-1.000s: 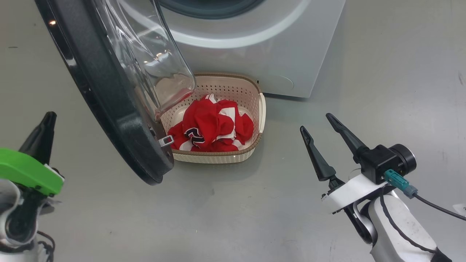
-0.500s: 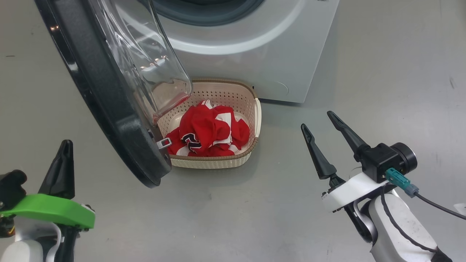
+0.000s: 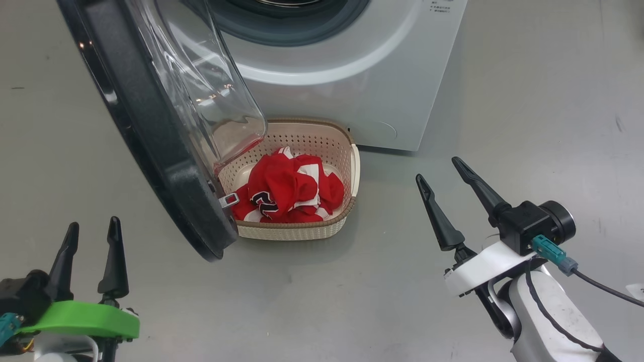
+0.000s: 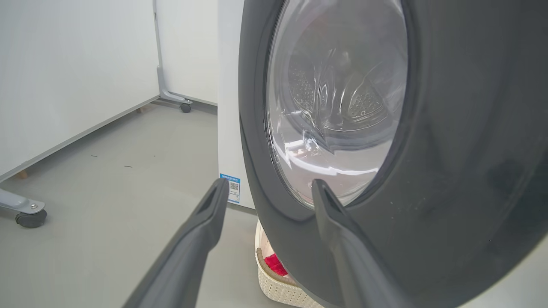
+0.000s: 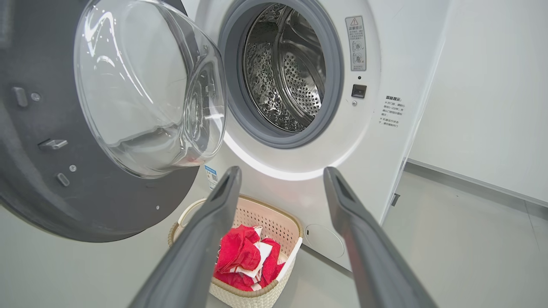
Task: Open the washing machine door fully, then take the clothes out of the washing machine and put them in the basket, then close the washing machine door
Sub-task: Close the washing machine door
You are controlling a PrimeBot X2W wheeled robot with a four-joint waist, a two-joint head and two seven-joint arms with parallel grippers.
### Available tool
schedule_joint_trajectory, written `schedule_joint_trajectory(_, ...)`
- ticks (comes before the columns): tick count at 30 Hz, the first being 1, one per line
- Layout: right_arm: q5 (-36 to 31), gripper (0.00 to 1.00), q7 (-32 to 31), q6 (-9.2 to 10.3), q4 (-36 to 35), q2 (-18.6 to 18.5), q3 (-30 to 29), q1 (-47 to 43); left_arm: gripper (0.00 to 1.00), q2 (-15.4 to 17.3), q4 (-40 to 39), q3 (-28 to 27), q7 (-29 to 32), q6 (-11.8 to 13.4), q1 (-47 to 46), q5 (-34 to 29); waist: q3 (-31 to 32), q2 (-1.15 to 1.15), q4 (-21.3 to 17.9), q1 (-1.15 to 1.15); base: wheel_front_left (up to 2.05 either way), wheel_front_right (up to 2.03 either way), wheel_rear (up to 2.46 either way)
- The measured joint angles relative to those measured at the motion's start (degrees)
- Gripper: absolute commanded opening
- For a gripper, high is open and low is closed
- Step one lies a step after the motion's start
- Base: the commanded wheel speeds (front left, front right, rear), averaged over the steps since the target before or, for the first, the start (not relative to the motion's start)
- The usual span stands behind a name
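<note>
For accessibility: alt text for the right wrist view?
White front-loading washing machine, its black-rimmed round glass door open, steel drum exposed; red clothes lie in a cream perforated basket below. The right gripper's dark fingers stand open in front.

The washing machine door [image 3: 151, 130] has a shiny black plastic rim and a clear, smooth glass bowl [image 3: 201, 75]. The washing machine [image 3: 362, 85] is smooth and white; its drum [image 5: 291, 77] is shiny metal with little holes. At 5 o'clock from the glass, the basket [image 3: 297, 232] is cream plastic, and the clothes [image 3: 287, 183] in it are soft red cloth.
</note>
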State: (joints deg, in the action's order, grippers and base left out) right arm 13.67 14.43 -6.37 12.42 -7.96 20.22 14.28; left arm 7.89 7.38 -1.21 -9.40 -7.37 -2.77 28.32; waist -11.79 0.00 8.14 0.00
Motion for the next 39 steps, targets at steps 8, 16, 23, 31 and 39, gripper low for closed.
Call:
schedule_joint_trajectory(8, 0.0, 1.0, 0.0, -0.01, 0.02, 0.13, 0.01, -0.68, 1.0, 0.07, 2.0, 0.35, -3.18, 0.0, -0.01, -1.77, 0.39, 0.0, 0.02, 0.0, 0.0, 0.0, 0.0)
schedule_joint_trajectory(16, 0.0, 1.0, 0.0, -0.02, -0.01, 0.18, -0.09, -0.69, 1.0, 0.11, 3.35, 1.21, -3.86, 0.0, -0.13, -2.53, 0.29, 0.0, 0.09, 0.0, 0.0, 0.0, 0.0)
schedule_joint_trajectory(23, 0.0, 1.0, 0.0, -0.02, -0.08, 0.24, -0.47, -0.69, 1.0, 0.21, 3.8, 1.34, -4.37, 0.0, -0.33, -3.15, 0.11, 0.0, 0.2, 0.0, 0.0, 0.0, 0.0)
schedule_joint_trajectory(31, -0.01, 1.0, 0.0, -0.02, -0.18, 0.33, -0.7, -0.69, 1.0, 0.22, 4.44, 1.33, -4.86, 0.0, -1.15, -3.2, -0.06, 0.0, 0.45, 0.0, 0.0, 0.0, 0.0)
schedule_joint_trajectory(39, -0.11, 1.0, 0.0, -0.02, -0.31, 0.44, -0.77, -0.73, 1.0, 0.22, 4.91, 1.31, -4.88, 0.0, -1.35, -3.66, -0.08, 0.0, 0.55, 0.0, 0.0, 0.0, 0.0)
